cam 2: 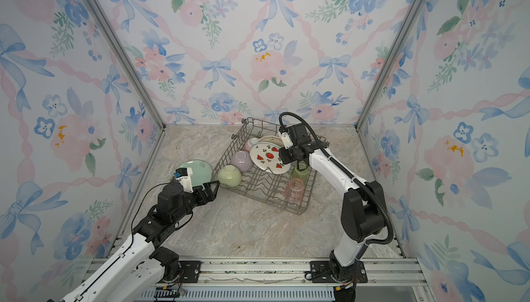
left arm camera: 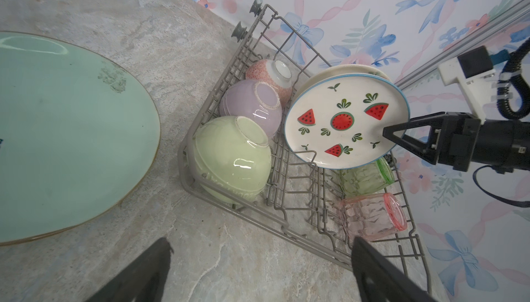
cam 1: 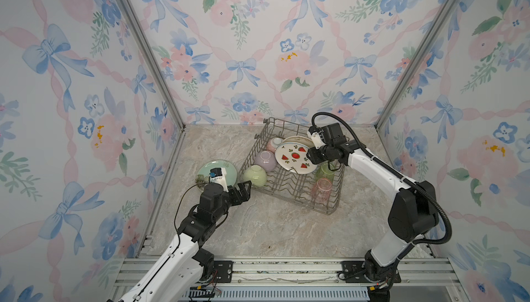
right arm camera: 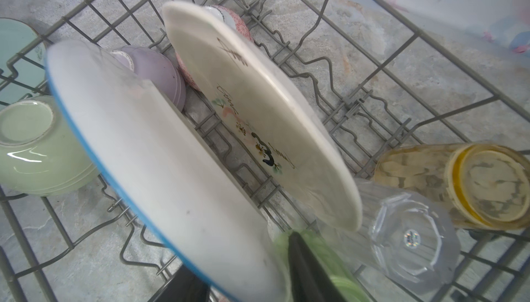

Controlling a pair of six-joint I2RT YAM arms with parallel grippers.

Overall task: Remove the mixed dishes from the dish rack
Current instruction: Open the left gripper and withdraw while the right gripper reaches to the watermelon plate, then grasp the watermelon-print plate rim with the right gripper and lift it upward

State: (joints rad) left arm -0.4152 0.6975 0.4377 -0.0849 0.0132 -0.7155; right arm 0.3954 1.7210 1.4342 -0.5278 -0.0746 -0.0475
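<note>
Fruit-print plate (right arm camera: 160, 154) stands tilted on edge mid dish rack (cam 1: 332, 211), cream floral plate (right arm camera: 258, 114) just behind it. Right gripper (left arm camera: 397, 142) straddles the fruit-print rim, one finger each side; can't tell if it's clamped. Pink bowl (cam 1: 274, 143), lilac bowl (cam 1: 265, 160) and green bowl (cam 1: 254, 175) sit base-up in a row along the rack's left wall in both top views. Green tumbler (cam 1: 325, 171) and pink tumbler (cam 1: 322, 190) stand upside down by its right wall. Yellow tumbler (right arm camera: 459, 183) and clear tumbler (right arm camera: 413, 237) are in the rack beside the plates. Mint plate (left arm camera: 71, 142) lies flat on the table (cam 1: 272, 234) just outside the rack's left wall. Left gripper (cam 1: 245, 190) hovers off the rack's near-left corner, fingers spread wide, empty.
</note>
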